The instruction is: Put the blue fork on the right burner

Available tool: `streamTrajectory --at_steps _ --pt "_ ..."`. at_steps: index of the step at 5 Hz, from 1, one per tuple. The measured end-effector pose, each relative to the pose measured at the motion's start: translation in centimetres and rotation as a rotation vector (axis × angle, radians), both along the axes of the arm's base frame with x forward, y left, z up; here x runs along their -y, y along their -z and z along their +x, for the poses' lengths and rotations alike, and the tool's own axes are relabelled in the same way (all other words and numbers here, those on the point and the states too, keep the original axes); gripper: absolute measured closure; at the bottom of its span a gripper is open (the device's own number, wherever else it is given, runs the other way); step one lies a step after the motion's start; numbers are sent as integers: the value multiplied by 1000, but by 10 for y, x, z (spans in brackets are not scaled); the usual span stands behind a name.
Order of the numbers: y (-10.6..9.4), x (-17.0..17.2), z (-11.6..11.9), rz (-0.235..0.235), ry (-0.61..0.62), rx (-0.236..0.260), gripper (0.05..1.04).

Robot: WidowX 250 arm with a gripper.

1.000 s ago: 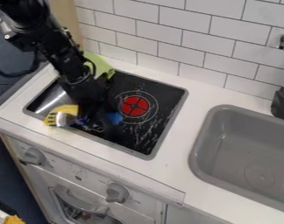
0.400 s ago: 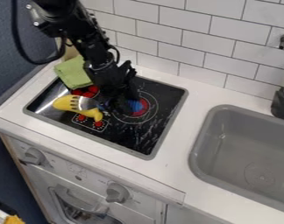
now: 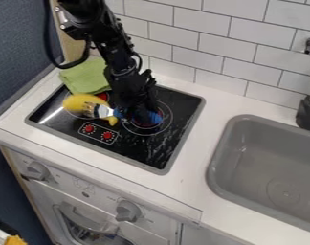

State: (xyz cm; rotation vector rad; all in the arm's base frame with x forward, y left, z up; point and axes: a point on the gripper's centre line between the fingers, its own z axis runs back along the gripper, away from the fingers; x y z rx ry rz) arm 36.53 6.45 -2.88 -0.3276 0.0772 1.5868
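As the arm shifts back and rightward across the cooktop, the blue fork comes along with it, and so does the yellow object beneath its tines. The hand appears clamped on the fork's handle: blue shows on either side of it, and it travels with the arm. That handle's end now overlaps the red middle of the right burner, well in from the cooktop's right edge, while the metal head points toward the left edge, over the yellow object.

The task looks more than half done — the handle is where it should be, but the head still sticks out past the burner's ring. What the move calls for next, I judge, is a little more travel toward the right edge, then a low, gentle release. The yellow object is the worry — its narrow end now reaches close to the ring, and it could be dragged onto the burner or tip the fork as the hand lets go. The green cloth lies at the back left corner, out of the fork's way.
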Motion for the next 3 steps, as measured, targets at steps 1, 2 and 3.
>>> streamTrajectory --at_steps 1,2,3 --pt "0 -3 15 5 -11 -5 794" --pt "-3 -4 25 7 -19 7 796" --pt "-4 -3 32 7 -3 21 828"
